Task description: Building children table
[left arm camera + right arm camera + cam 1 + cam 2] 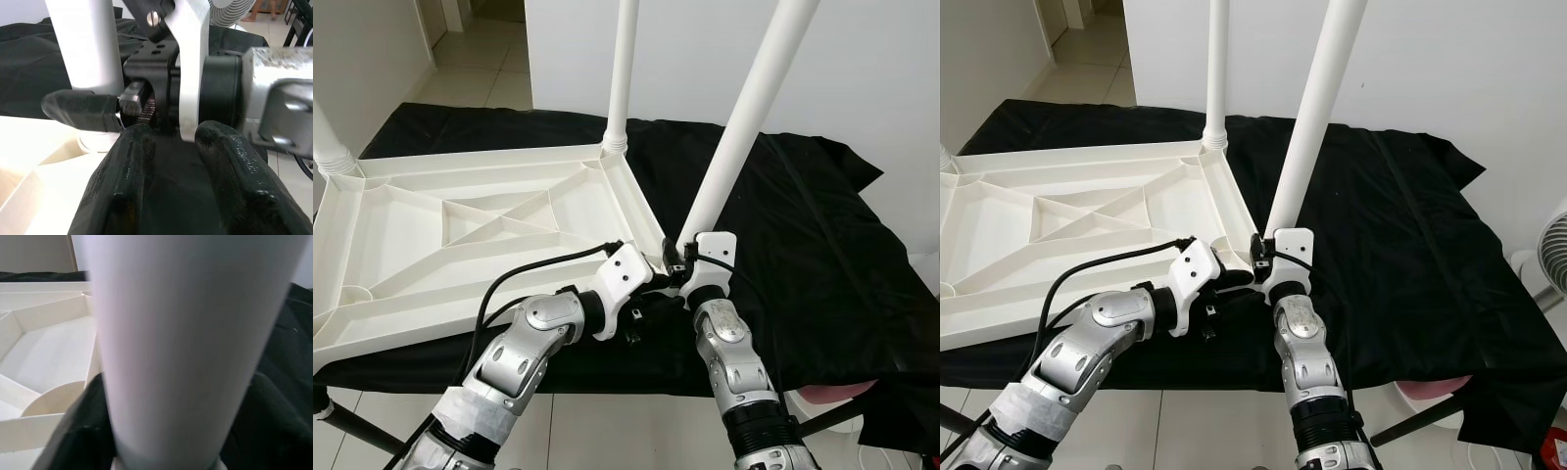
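My right end effector clamps the white plastic tube leg, steadying it over the upturned white ribbed table's corner socket; my left end effector, fingers parted, waits just beside.

The tilted white leg runs out past the top edge of the head views, so its upper end is cut off; its foot is hidden behind the right hand and that arm's white wrist bracket. Whether the foot sits in the tabletop's corner socket cannot be told. In the right wrist view the leg is a close, blurred white column. The upright far leg is also cut off at the top. The upturned white tabletop runs off the left edge. A fan is half cut by the right edge.
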Tool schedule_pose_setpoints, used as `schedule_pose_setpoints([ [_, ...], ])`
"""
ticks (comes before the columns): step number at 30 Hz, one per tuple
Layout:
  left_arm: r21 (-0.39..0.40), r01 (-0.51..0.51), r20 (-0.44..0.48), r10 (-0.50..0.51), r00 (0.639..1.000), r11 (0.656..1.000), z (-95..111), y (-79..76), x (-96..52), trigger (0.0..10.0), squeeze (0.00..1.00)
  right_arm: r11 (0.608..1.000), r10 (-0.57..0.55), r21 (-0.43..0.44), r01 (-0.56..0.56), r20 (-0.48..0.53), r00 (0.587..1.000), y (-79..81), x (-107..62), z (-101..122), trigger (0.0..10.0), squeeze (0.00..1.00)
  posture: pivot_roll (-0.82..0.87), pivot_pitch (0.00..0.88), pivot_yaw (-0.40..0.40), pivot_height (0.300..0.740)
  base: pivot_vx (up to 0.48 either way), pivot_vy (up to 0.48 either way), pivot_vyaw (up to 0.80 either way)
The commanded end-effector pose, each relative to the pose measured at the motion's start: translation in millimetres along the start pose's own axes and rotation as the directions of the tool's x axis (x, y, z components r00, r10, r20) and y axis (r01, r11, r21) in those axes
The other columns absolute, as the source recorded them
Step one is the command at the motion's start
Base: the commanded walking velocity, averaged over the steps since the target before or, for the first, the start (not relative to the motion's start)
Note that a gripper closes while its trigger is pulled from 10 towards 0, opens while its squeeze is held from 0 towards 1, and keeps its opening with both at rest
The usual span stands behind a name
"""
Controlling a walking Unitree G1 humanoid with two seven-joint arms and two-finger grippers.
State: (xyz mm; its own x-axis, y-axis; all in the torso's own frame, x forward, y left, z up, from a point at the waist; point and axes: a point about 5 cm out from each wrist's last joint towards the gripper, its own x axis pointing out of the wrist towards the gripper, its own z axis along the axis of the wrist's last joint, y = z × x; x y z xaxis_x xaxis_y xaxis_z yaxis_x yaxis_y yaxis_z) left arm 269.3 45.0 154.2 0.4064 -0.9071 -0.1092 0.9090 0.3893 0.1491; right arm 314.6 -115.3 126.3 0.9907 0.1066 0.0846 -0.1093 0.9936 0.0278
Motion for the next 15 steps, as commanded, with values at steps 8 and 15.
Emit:
schedule_pose_setpoints([
  [8, -0.009, 0.006, -0.007, -0.006, 1.0, 1.0, -3, -0.9, -1.6, 10.0, 0.0, 0.997, 0.082, 0.0, -0.082, -0.001, 0.997, -19.5, 7.6, 10, 10.0, 0.83, 0.01, 0.0, -0.081, 0.74, 0.0, 0.0, 0.0],
  [15, -0.007, 0.014, -0.009, -0.014, 1.0, 1.0, -2, -1.1, -2.1, 10.0, 0.0, 0.937, 0.342, -0.051, -0.344, -0.057, 0.938, -22.6, 13.3, 5, 10.0, 0.0, 0.01, 0.0, -0.068, 0.74, 0.0, 0.0, 0.0],
])
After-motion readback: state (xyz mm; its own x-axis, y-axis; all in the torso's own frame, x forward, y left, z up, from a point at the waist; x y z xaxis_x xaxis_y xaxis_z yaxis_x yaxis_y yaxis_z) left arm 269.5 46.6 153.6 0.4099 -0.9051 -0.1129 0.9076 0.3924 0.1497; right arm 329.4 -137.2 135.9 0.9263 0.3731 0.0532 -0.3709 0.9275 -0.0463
